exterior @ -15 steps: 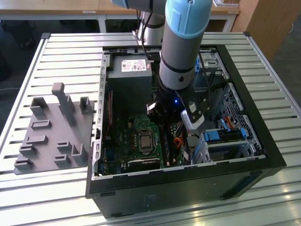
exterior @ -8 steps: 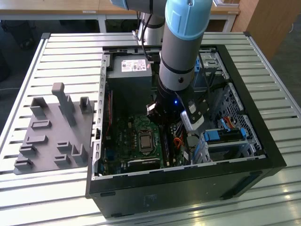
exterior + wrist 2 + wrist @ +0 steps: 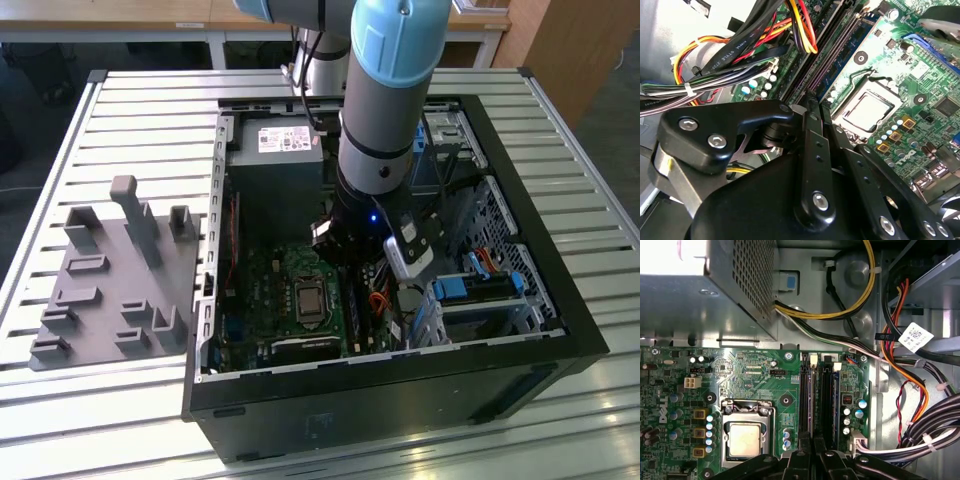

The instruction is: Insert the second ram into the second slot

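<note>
Gripper (image 3: 811, 454) placement: inside the open computer case (image 3: 575, 325), low over the motherboard (image 3: 740, 371), beside the processor socket (image 3: 745, 437). In the exterior view the arm (image 3: 385, 110) reaches straight down into the case.

Finger state: in both wrist views the two fingers (image 3: 812, 150) are drawn close together, with a thin dark line between them. Whether anything is pinched in that line cannot be determined. The fingertips stand directly over the near end of the memory slots (image 3: 805, 400), in line with the slot closer to the processor socket.

Second ram (image 3: 836, 402): visible as a thin blue edge running along the slot closer to the processor socket, just beside the fingertips. The second wrist view shows the same blue edge (image 3: 855, 47) beyond the fingertips. Contact between fingers and stick cannot be determined.
</note>
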### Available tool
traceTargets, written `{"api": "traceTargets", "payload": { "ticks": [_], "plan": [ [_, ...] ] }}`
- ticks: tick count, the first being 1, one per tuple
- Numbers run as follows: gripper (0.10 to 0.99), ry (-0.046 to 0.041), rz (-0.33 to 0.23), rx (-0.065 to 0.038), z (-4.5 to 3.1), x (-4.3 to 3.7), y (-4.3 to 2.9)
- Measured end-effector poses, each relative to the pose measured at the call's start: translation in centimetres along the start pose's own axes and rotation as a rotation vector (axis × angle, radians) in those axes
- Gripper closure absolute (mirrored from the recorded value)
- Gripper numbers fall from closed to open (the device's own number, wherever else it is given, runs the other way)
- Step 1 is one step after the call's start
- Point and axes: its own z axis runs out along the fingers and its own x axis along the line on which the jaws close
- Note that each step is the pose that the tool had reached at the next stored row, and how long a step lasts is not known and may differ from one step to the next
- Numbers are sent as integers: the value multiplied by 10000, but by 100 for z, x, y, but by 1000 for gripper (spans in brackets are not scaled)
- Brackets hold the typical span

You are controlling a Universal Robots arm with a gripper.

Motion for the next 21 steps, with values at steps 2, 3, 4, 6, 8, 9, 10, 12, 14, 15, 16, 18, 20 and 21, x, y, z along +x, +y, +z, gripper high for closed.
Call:
{"api": "traceTargets", "payload": {
  "ticks": [2, 3, 4, 6, 8, 9, 10, 12, 14, 15, 16, 18, 20, 21],
  "plan": [
    [949, 0, 0, 0, 0, -3, 0],
    [949, 1, 2, 0, 0, -6, 0],
    [949, 0, 7, -1, 1, -10, -1],
    [949, -1, 22, -1, 1, -22, -1],
    [949, -1, 29, -2, 4, -29, -2],
    [949, -1, 29, -3, 8, -29, -2],
    [949, -1, 30, -1, 11, -29, -2],
    [949, -1, 29, -1, 19, -29, -2],
    [949, 0, 29, 0, 27, -29, -3],
    [949, -1, 29, -1, 33, -29, -3],
    [949, -1, 29, -1, 39, -30, -3],
    [949, -1, 28, 0, 50, -30, -3],
    [949, 0, 28, 2, 54, -30, -4],
    [949, 0, 29, 3, 54, -30, -4]
  ]
}}
